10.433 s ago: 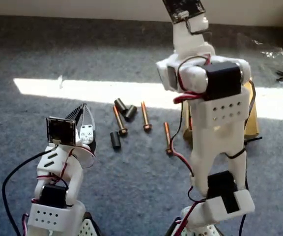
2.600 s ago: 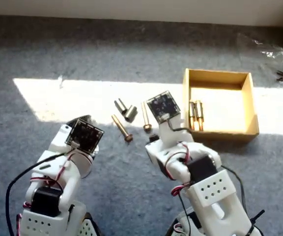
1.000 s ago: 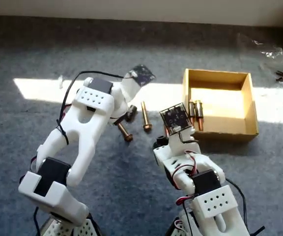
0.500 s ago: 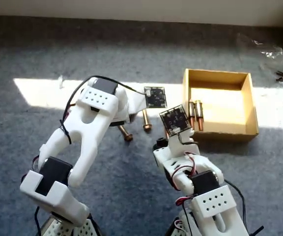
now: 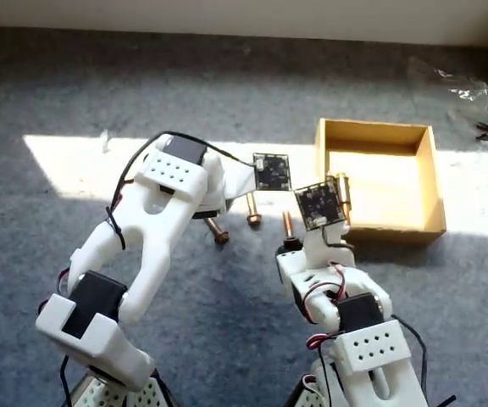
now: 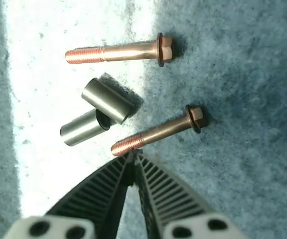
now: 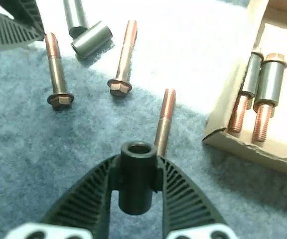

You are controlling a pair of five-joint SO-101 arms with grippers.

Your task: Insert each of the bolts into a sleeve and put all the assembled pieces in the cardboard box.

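There are three loose bolts (image 7: 55, 69) (image 7: 123, 57) (image 7: 164, 119) and two assembled pieces (image 7: 248, 94) (image 7: 270, 94). Without a bolt, there are two grey sleeves (image 7: 91, 40) (image 7: 74, 15) and one black sleeve (image 7: 137, 174). There is one cardboard box (image 5: 375, 127).

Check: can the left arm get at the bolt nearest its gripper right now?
Probably yes. The left gripper hangs shut at the threaded tip of that bolt, with nothing lying over it. It would have to open first, and a sleeve lies close beside.
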